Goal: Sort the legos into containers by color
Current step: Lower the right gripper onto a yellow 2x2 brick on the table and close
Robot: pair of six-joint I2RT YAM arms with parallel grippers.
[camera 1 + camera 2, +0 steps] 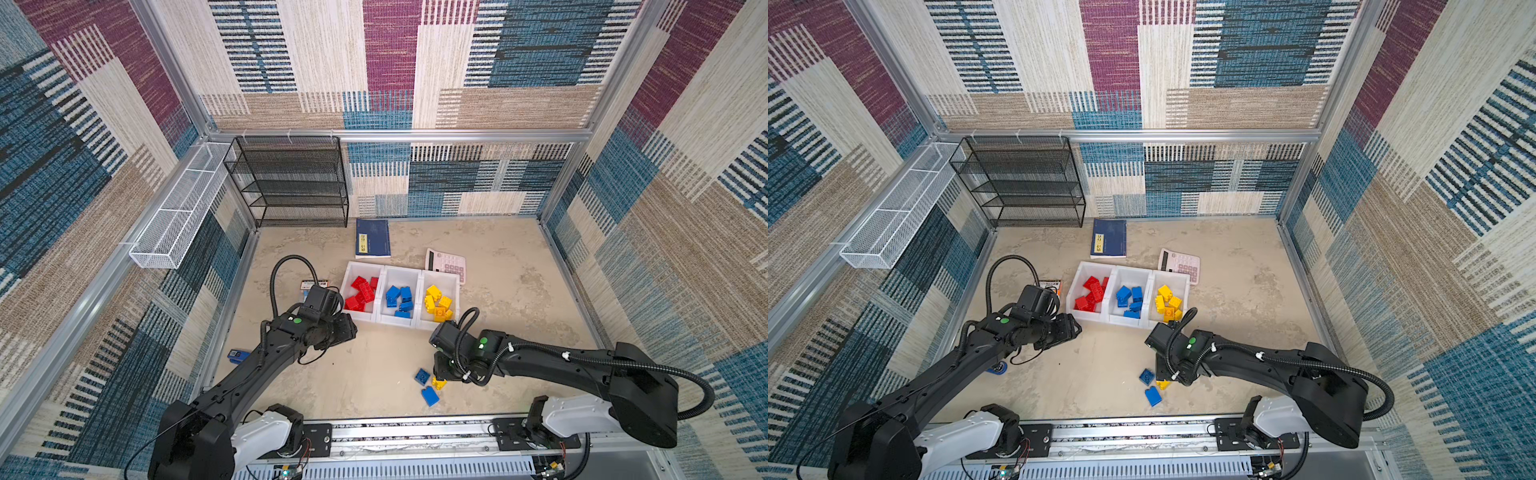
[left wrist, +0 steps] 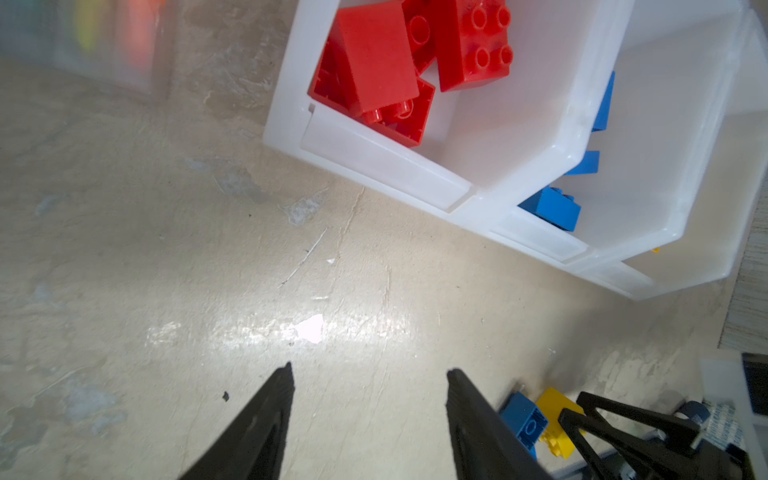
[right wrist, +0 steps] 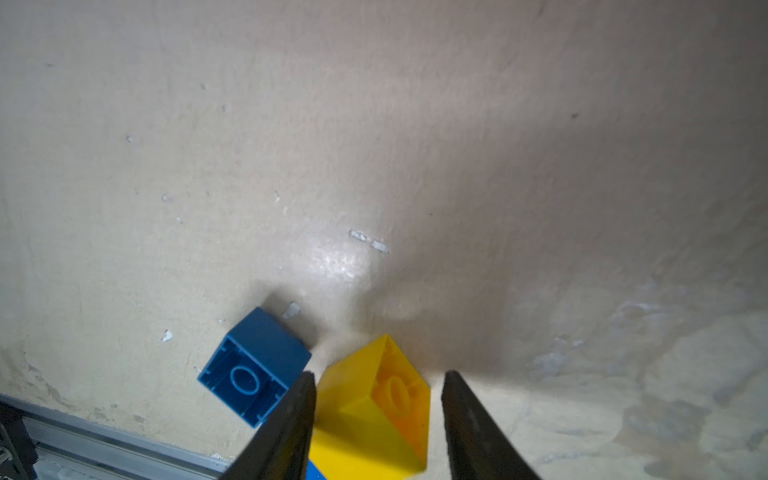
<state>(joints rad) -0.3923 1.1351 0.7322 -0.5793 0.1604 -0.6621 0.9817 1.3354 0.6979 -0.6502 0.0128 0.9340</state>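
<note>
near the front edge of the worktop [image 1: 374, 374], the right fingers [image 3: 286, 424] straddle a tilted yellow lego [image 3: 374, 411]; it is unclear whether they clamp it. two loose blue legos [image 1: 422, 376] lie just beside it. the left fingers [image 2: 270, 419] hang spread and empty over bare worktop. farther back, three joined white containers [image 1: 381, 286] hold red, blue and yellow legos, one colour each.

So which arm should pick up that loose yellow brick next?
The right: the right gripper straddles the yellow brick, while the left gripper hangs open and empty over by the containers.
</note>
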